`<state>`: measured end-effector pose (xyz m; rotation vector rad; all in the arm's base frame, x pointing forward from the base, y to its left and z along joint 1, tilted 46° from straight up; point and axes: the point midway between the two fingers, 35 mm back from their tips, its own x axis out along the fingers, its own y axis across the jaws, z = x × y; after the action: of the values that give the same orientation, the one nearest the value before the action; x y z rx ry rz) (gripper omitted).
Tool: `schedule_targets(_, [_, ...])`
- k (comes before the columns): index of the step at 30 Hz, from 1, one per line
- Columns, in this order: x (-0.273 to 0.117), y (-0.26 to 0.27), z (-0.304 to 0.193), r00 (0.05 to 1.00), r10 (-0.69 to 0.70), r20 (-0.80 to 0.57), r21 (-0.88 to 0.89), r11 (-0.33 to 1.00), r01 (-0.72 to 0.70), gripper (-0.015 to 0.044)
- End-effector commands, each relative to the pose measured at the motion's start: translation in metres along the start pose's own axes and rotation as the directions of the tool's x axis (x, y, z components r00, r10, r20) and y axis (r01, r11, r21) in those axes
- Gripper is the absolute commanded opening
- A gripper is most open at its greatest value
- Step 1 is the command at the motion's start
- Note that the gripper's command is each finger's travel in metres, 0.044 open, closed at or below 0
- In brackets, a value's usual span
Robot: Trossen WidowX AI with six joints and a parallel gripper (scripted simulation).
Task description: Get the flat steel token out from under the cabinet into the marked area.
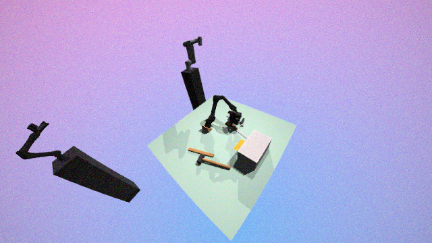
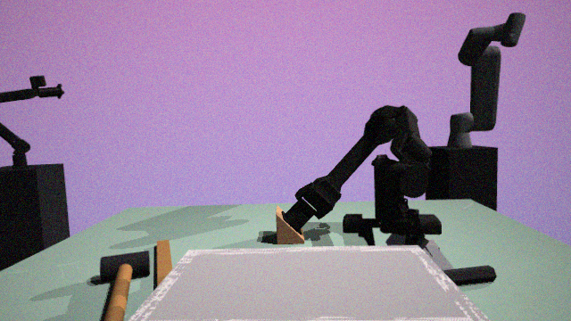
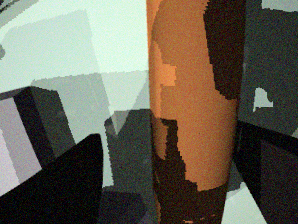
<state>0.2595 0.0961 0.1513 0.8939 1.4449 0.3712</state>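
In the top view, the claw [image 1: 233, 125] [image 2: 381, 241] [image 3: 165, 136] is just above the middle of the frame, low over the tabletop [image 1: 223, 202] [image 2: 526, 259] [image 3: 120, 40]. It is a bit more than half open and is not gripping anything. The fat orange handle [image 1: 234, 127] [image 3: 195, 100] lies between its two fingers, with a gap on the left side in the wrist view; I can't tell if the right finger touches it. A thin pale rod [image 1: 241, 133] runs from the handle down and right to the big box [image 1: 254, 145] [image 2: 308, 285]. The steel token is hidden, so I can't tell just where it is from the claw. The top view shows the yellow patch [image 1: 239, 145] by the box's left side, which the outside view does not show. The outside view shows a black bar [image 2: 473, 275] at the lower right more clearly, and the hammer [image 1: 216, 163] [image 2: 125, 267] at the lower left
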Motion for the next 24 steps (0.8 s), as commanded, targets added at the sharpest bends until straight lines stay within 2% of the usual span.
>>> schedule_targets(1, [0.0045, -0.0027, -0.0016, 1.000, -0.009, -0.012, 0.009, 1.000, 0.009, 0.0270])
schedule_targets(12, [0.0075, -0.0087, -0.0067, 1.000, -0.009, -0.013, 0.027, 1.000, 0.010, 0.0270])
schedule_targets(16, [0.0059, -0.0076, -0.0047, 1.000, -0.006, -0.008, 0.022, 1.000, 0.006, 0.0165])
schedule_targets(24, [0.0059, -0.0076, -0.0047, 1.000, -0.006, -0.008, 0.022, 1.000, 0.006, 0.0112])
